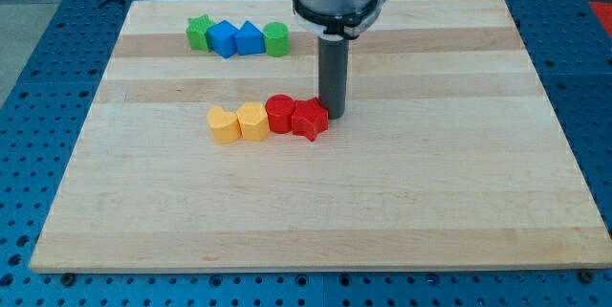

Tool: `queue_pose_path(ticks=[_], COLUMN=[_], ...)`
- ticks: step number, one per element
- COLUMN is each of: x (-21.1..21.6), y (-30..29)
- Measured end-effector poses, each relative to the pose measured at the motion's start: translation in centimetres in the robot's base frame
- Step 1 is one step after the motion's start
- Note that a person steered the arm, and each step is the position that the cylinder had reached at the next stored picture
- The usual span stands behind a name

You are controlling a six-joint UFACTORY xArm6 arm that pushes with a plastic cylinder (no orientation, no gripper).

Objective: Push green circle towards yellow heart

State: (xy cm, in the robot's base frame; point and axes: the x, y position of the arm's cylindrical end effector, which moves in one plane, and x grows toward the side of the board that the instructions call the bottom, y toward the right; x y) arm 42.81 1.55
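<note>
where green circle [276, 38] ends top row — rounded | my tip [334, 116] touching red star [309, 119]

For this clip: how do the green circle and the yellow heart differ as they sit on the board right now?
Colour and shape: the green circle is a round green block; the yellow heart is yellow and notched.
Place: the green circle ends the upper row at its right, beside a blue block; the yellow heart ends the lower row at its left, beside another yellow block.
Neither touches my tip, which sits by the red star.
</note>
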Motion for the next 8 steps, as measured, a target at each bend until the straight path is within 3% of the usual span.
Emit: queue_pose_path(ticks=[1,7,8], x=[-2.1,-3.1,-7.8], y=[1.4,2.2,2.9])
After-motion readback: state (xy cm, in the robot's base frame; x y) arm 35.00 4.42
